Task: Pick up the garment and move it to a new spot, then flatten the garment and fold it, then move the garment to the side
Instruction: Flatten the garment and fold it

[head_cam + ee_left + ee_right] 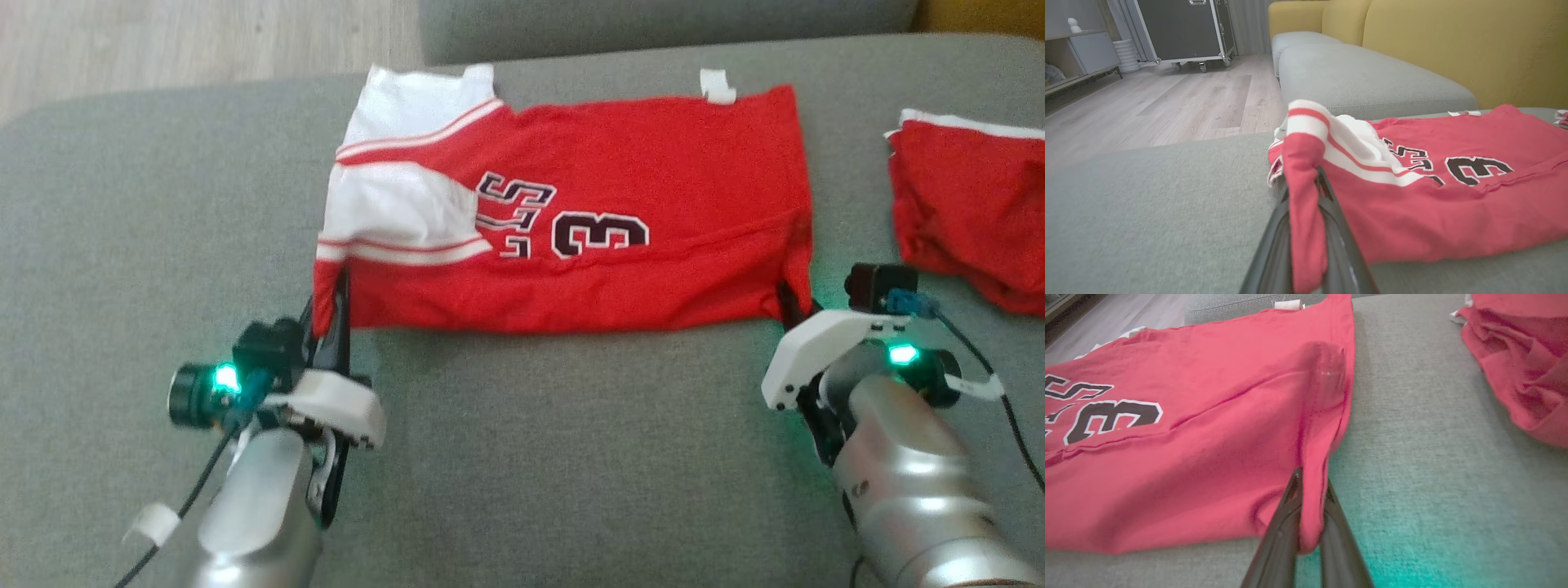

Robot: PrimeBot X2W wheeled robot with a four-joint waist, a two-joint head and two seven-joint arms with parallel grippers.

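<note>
jersey (pixel 620 196) lay flat mid-frame on the grey cushion (pixel 522 425), left tool (pixel 331 302) and right tool (pixel 788 298) each pinched shut on a near corner; best bet looked like lifting both level, edge taut, then over to the far edge.

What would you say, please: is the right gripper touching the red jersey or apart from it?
Touching. The right wrist view shows the right gripper shut on a corner of the red jersey, cloth pinched between its fingers.

grey sofa (pixel 571 457), crumpled red cloth (pixel 971 212), maybe shorts
</note>
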